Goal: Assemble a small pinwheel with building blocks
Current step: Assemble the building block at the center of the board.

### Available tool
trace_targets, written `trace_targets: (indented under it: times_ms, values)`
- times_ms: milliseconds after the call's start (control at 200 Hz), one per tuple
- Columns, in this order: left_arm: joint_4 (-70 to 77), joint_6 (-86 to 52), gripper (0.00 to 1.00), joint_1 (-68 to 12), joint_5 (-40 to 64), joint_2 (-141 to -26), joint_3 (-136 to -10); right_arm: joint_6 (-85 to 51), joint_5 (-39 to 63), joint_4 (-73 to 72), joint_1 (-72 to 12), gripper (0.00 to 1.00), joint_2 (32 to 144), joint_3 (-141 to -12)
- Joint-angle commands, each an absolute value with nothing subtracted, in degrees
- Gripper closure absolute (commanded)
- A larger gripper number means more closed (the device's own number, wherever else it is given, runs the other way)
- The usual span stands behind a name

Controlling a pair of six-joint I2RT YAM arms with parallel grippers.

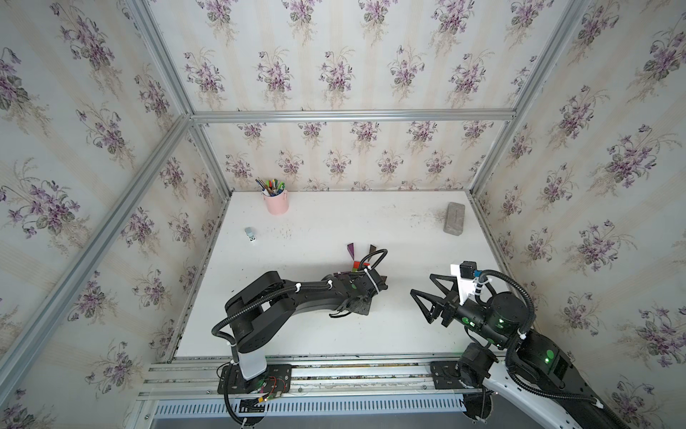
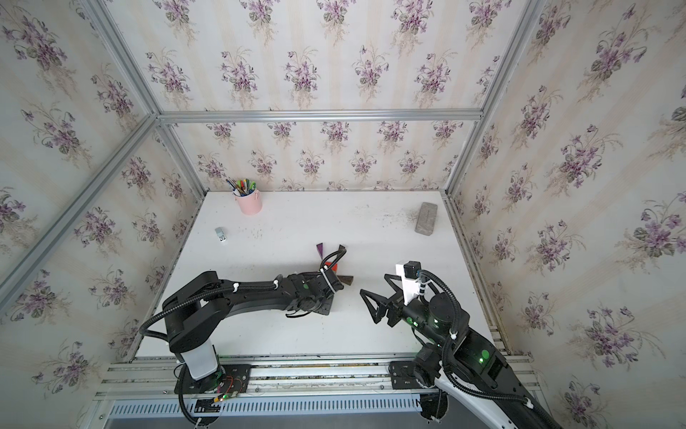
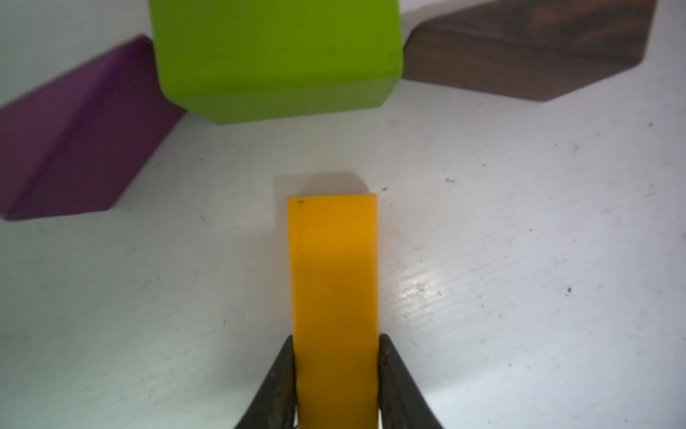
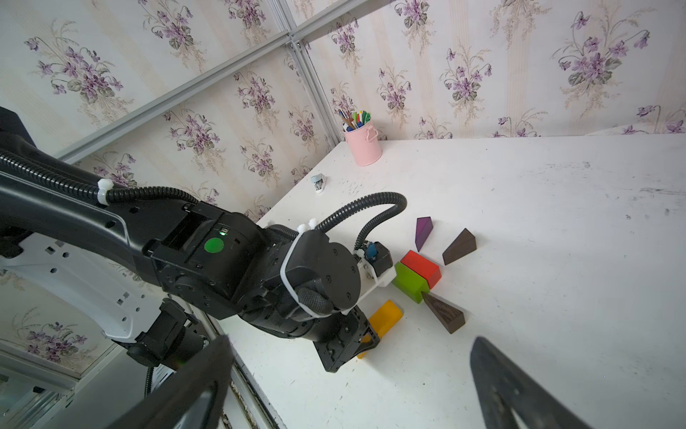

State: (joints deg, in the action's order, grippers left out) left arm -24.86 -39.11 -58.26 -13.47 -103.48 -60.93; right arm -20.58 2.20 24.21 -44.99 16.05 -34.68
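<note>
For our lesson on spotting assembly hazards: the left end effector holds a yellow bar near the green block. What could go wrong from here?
1. The yellow bar, pinched at one end by the left end effector, faces the green block across a gap; overshooting could shove that block out of place.
2. The purple wedge and brown wedge sit close on either side; a skewed approach could knock one.

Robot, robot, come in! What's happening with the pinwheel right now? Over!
Left gripper jaws shut on yellow block. Right gripper open, empty. Block end faces green block, not touching. Bare table between.
</note>
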Motion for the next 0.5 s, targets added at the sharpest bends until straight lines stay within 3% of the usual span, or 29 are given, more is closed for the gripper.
trace_targets:
  times_ms: [0, 495]
  values:
    - [-24.52, -40.50, 0.80, -57.77, -14.51, -103.67, -61.44, -20.18, 2.28, 23.12, -45.08, 0.00, 15.65, -34.74]
    - [-25.14, -41.38, 0.81, -56.85, -15.62, -103.55, -61.83, -20.30, 2.19, 23.09, -45.11, 0.00, 15.04, -34.74]
